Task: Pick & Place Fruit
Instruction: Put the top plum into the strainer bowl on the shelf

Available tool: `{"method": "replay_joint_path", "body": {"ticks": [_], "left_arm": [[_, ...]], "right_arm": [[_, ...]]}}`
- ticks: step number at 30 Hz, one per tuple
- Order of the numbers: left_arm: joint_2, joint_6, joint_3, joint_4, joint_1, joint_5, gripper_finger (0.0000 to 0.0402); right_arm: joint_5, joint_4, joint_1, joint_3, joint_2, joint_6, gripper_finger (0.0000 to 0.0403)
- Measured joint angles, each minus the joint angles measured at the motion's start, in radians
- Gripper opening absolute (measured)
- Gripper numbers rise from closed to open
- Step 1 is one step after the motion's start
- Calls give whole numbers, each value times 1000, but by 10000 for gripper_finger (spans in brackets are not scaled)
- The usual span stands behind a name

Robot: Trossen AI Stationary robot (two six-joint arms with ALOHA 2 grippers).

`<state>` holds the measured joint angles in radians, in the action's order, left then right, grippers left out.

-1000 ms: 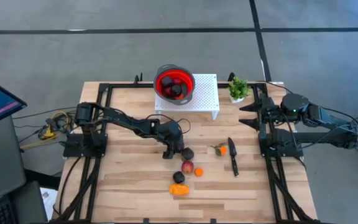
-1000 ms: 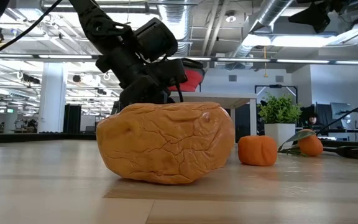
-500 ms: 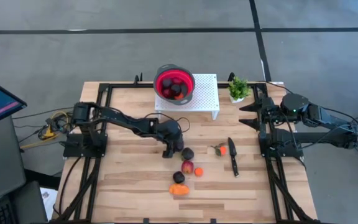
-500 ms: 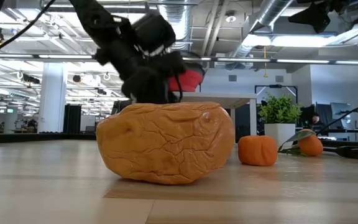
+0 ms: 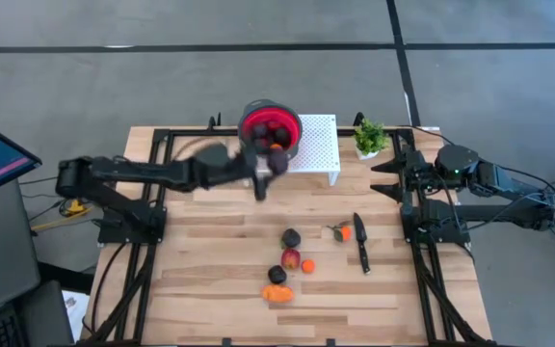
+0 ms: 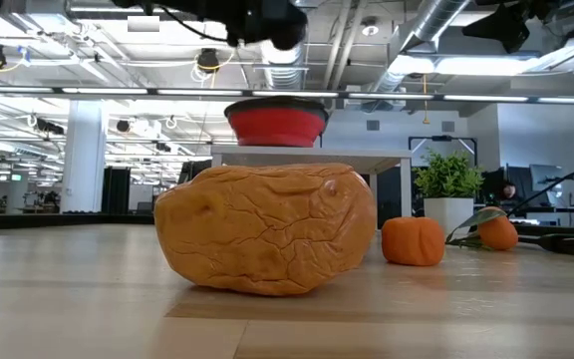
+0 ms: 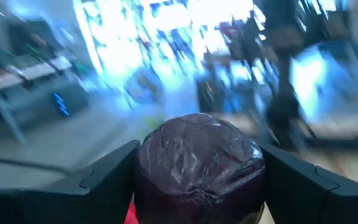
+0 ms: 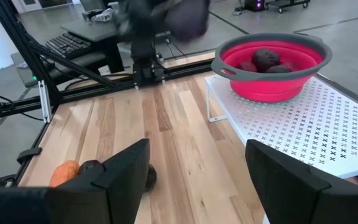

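Left wrist view shows the left gripper (image 7: 197, 180) clamping a plum (image 7: 201, 165).

Pale wood table (image 5: 200, 270), planked and matt. The big orange fruit (image 6: 267, 227) has a wrinkled, crackled skin — the plum (image 7: 199, 163) likewise, with a glossy sheen. White perforated stand (image 8: 303, 127); smooth red bowl (image 8: 272, 62), grey-rimmed.

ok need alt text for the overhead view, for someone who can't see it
The left gripper carries a dark plum at the edge of a red bowl on a white rack. Plums, oranges and a knife lie mid-table; the right gripper waits open at the right.
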<state>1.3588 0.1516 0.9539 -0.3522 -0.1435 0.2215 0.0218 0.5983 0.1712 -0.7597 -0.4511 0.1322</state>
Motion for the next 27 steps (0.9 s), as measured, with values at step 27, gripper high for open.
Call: {"method": "replay_joint_path", "body": {"ticks": [27], "left_arm": [[110,-79,-1,-89,-296,-61,292]], "right_arm": [[0,0,0,0,0,0,260]]}}
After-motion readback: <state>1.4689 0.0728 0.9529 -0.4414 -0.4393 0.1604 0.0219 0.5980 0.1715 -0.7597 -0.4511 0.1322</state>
